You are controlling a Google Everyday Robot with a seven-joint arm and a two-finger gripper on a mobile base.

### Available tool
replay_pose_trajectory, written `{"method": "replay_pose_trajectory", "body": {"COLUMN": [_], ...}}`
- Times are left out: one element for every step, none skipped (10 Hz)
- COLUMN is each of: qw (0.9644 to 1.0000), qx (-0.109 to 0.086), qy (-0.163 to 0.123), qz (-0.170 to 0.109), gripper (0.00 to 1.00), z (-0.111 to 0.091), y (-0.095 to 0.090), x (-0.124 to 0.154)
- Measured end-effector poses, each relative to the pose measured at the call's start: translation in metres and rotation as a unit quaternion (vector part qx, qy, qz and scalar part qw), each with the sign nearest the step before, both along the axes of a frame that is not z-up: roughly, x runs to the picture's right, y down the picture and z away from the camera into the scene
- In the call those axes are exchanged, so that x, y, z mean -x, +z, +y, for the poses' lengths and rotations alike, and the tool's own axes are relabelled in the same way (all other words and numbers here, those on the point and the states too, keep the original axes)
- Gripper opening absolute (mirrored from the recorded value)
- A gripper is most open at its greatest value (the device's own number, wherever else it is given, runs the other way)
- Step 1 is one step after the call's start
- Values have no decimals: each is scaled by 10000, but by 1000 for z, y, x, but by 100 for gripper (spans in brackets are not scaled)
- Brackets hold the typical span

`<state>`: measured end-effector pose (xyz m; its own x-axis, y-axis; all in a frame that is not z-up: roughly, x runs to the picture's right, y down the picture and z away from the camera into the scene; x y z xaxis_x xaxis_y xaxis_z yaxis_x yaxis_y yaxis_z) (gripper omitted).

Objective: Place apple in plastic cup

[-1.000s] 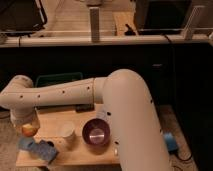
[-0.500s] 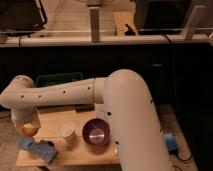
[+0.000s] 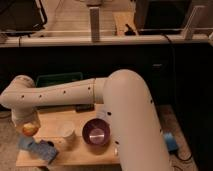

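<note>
Item: one small round yellow-red apple, above the left end of the wooden tabletop, held in the claw on the white arm. Destination: translucent plastic cup, upright, just right of the apple, beside a purple metal bowl and near a blue cloth. Handling, judged: firm, smooth, rolls readily, fairly light — best taken across its widest part; the light cup may tip.

no visible change; gripper holding apple
</note>
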<state>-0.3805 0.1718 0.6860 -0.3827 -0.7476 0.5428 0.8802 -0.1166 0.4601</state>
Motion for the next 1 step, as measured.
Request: {"method": "replay_pose_trajectory", "body": {"qw": [10000], "qx": [-10], "qy": [-7], "qz": [-19], "gripper": [25], "z": [0], "y": [0], "x": [0]}}
